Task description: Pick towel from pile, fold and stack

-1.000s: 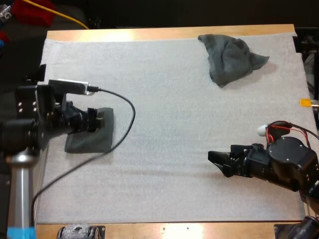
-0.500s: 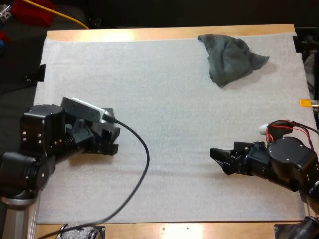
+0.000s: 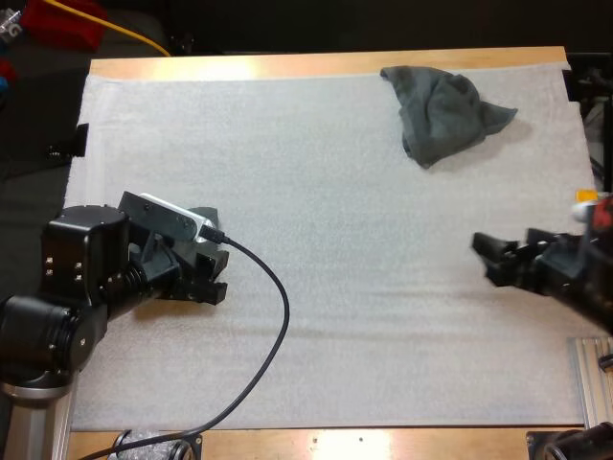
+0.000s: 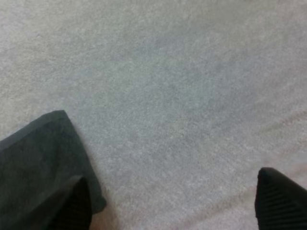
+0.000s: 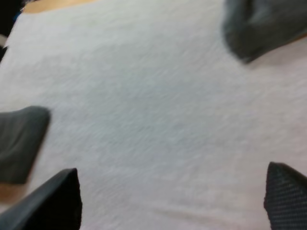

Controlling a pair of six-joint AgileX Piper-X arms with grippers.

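The crumpled towel (image 3: pixel 441 110) lies at the far right of the white mat (image 3: pixel 335 192) on the counter (image 3: pixel 287 65), well apart from both arms. It looks soft, light and limp, so it will likely sag and trail when lifted; pinching a raised fold or corner seems best. The right hand (image 3: pixel 484 259), nearer to it, gapes wide and empty. The left hand (image 3: pixel 216 271) is also wide, high above the folded towel (image 4: pixel 38 167).

- This was a robotics lab or test bench rather than a home.
- A black left arm (image 3: pixel 81 278) and right arm (image 3: pixel 560 273) worked over one bench.
- The wooden table (image 3: pixel 316 65) carried a white cloth mat (image 3: pixel 316 211).
- A yellow cable (image 3: pixel 115 29) trailed behind it.
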